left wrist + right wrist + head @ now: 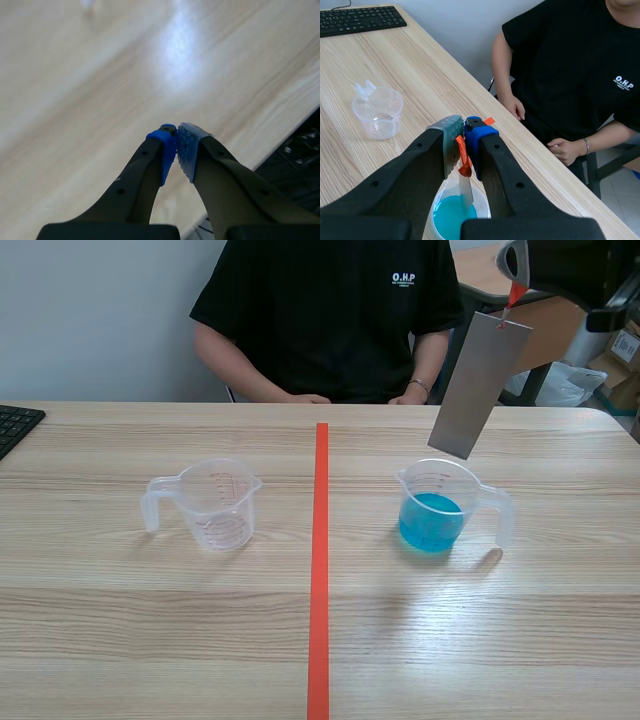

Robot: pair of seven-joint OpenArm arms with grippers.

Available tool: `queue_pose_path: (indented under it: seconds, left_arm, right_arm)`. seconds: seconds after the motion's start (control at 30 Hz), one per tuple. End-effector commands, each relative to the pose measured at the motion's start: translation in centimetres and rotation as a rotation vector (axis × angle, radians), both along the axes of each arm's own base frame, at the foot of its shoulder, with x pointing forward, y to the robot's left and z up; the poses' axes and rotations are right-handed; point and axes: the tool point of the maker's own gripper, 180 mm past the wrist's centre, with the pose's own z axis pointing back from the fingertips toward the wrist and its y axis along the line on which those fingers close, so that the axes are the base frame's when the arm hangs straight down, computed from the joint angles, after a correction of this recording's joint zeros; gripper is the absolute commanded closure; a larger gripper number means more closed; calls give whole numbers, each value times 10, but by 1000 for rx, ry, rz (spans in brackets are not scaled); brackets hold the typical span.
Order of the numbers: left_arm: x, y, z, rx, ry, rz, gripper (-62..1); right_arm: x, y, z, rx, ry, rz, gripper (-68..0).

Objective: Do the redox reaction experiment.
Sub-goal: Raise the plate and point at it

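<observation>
A grey metal strip (477,383) hangs tilted above the right measuring cup (438,506), which holds blue liquid (431,521). My right gripper (516,282) is raised at the top right, shut on the strip's orange-red tape tab (515,294). In the right wrist view the tab (462,157) is pinched between the pads, and the strip (466,194) drops edge-on over the blue liquid (452,217). An empty clear measuring cup (213,502) stands left of the tape line, also seen ahead of the right gripper (376,111). My left gripper (176,150) is shut on nothing, above bare table.
A person in a black shirt (330,315) sits across the table, hands (408,397) resting at the far edge. A black keyboard (14,426) lies at the far left. An orange-red tape line (320,560) runs down the table's middle. Boxes and a bag (570,382) stand behind at the right.
</observation>
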Motion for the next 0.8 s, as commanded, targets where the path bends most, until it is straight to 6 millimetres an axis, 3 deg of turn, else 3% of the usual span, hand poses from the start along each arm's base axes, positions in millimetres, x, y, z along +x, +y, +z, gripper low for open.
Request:
queue_pose_path:
  seconds: [0.0,0.2,0.4,0.53,0.77]
  left_arm:
    - [22,-11,18,-32,-69,-44,-49]
    - [63,-49,70,-84,-228,-211,-49]
    - [77,-93,100,-139,-321,-321,-49]
    - [84,-117,105,-164,-347,-360,-49]
    - [93,-166,97,-158,-370,-437,-49]
  right_arm:
    - [-1,0,11,-2,-35,11,-15]
    - [-1,0,11,0,-35,11,-15]
    - [-1,0,11,1,-35,11,-15]
    - [-1,0,11,1,-35,11,-15]
    - [-1,0,11,1,-35,11,-15]
